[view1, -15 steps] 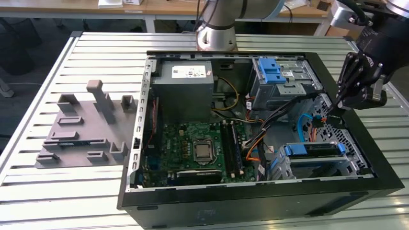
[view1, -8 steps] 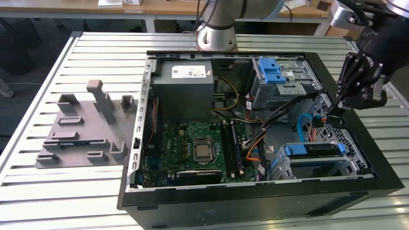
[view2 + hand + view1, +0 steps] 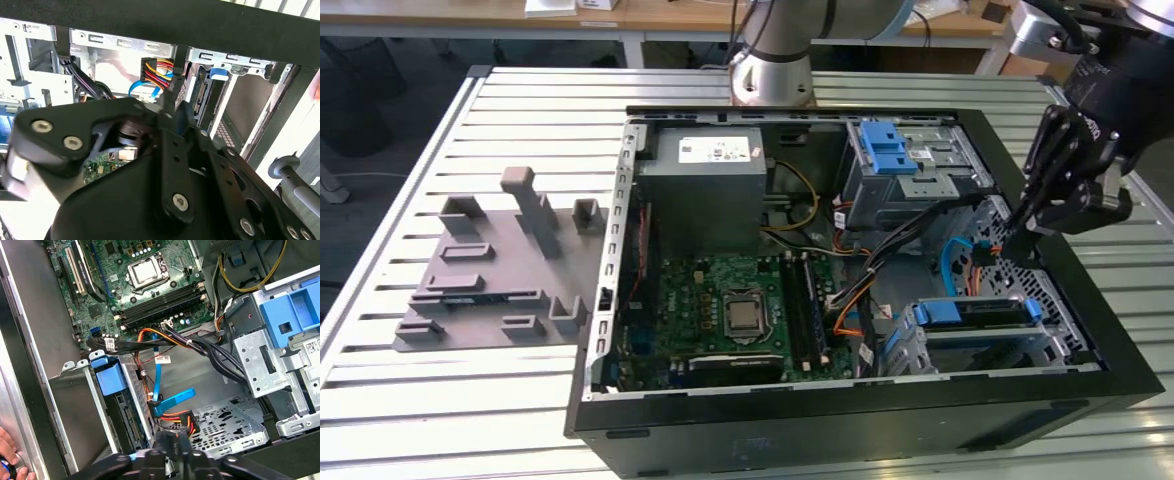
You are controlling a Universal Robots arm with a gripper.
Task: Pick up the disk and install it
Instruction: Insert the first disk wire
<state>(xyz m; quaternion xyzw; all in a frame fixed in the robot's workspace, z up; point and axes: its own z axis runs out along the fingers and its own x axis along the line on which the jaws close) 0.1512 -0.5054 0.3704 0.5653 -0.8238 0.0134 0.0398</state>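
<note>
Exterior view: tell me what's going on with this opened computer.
A single robot arm is working over the open computer case, which lies on a slatted table. Its gripper is above the right-hand rim of the case, close to a bundle of coloured power wires and right beside the lower drive cage. The disk, with its blue rails, sits in that cage and appears to be in its bay already. The gripper is not carrying it.

In the exterior view, one open black computer tower case (image 3: 854, 425) fills centre frame. It holds one green motherboard (image 3: 694, 290), one grey power-supply box (image 3: 707, 185) and two blue-latched metal drive cages: the upper-right cage (image 3: 927, 185) and the lower-right cage (image 3: 987, 345). One grey plastic fixture (image 3: 467, 290) lies left, and one black gripper (image 3: 1017, 240) is at right.
</note>
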